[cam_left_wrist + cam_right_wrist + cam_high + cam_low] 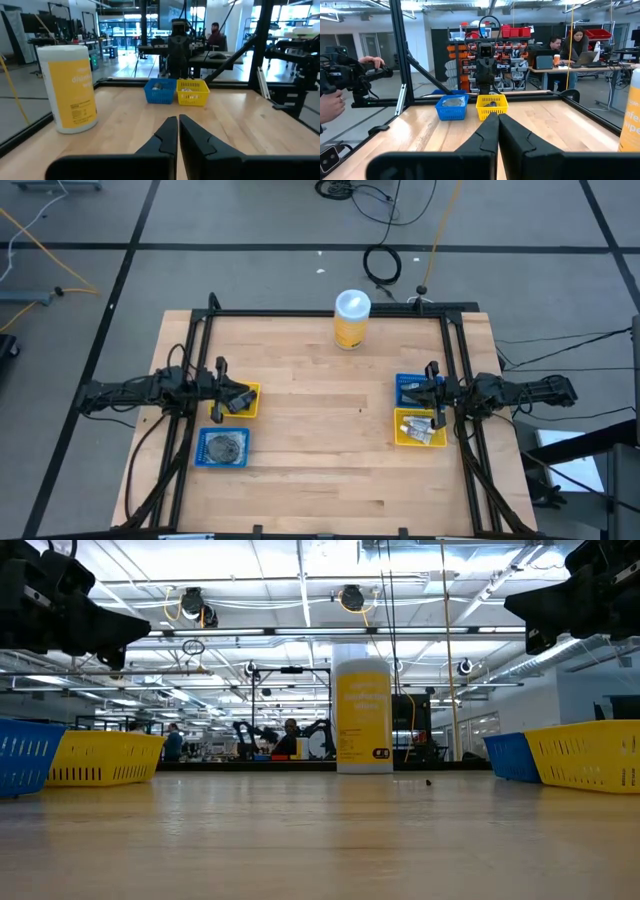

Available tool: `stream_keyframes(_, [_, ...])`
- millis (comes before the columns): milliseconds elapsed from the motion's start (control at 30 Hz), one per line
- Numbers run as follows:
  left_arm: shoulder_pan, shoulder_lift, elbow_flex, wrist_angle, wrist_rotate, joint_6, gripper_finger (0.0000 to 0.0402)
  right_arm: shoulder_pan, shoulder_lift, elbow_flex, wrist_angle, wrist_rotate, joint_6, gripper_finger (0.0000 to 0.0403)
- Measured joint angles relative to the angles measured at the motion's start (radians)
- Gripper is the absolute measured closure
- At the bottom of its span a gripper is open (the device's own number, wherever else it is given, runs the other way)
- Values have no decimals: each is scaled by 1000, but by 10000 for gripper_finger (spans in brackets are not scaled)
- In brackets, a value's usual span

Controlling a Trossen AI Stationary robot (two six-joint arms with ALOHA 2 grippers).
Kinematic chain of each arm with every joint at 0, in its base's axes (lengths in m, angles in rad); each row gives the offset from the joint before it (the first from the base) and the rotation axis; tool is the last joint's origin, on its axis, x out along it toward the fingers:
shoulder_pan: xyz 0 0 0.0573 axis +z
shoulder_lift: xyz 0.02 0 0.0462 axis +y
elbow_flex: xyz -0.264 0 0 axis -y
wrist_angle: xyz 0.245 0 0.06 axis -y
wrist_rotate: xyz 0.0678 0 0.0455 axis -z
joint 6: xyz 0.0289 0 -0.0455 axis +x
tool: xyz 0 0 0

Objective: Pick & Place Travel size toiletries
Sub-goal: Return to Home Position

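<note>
The toiletries lie in four small trays. Flat grey discs [225,446] fill the left blue tray [204,461]. Dark items [238,406] lie in the left yellow tray [252,392]. Whitish tubes [420,428] lie in the right yellow tray [403,438], behind which stands the right blue tray [404,383] with small items. My left gripper [236,396] hangs shut and empty above the left yellow tray; its closed fingers show in its wrist view [177,127]. My right gripper [437,402] hangs shut and empty between the two right trays [496,125].
A tall yellow canister with a white lid [351,318] stands at the table's far edge, in the middle. A black frame [330,311] runs around the table. The bare wood [325,420] between the tray pairs is open. A person's hands show beyond the table's near side.
</note>
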Motion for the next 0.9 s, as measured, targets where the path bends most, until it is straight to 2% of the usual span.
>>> stream_keyframes(333, [0,0,0,-2,-2,-86,395,0,0,0,0,0,0,399])
stream_keyframes(533, [0,0,-3,25,-4,45,394,0,0,0,0,0,0,398])
stream_keyframes(633, [0,13,-2,70,-6,55,385,0,0,0,0,0,0,399])
stream_keyframes(900, [0,21,-3,63,-5,44,378,0,0,0,0,0,0,398])
